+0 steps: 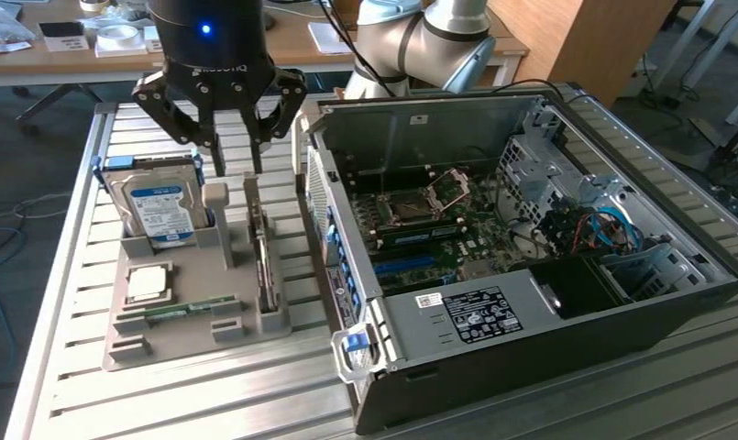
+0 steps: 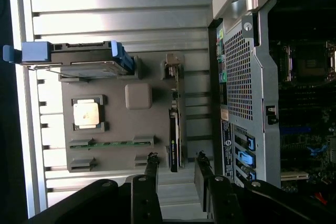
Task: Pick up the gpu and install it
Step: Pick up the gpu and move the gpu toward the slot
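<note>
claw [image 1: 236, 158] hangs with its fingers apart, gripping nothing, just above one end of the gpu [image 1: 262, 261]. the gpu stands on edge in a slot of the grey holder [image 1: 182, 337], between the hard drive [image 1: 159, 209] and the open computer case [image 1: 528, 229].

- One tool [image 1: 236, 170] with two fingers [image 2: 152, 169], at the upper left of the exterior view.
- One gpu [image 1: 262, 252], standing edge-on.
- One hard drive [image 1: 160, 209] with a blue-white label.
- One square processor chip [image 1: 148, 281].
- One green memory stick [image 1: 179, 310].
- One grey holder tray [image 1: 179, 346], carrying those four parts at the exterior view's left.
- One open computer case [image 1: 528, 367], at the exterior view's right.
- One slatted metal surface [image 1: 69, 302] under all of it.
</note>
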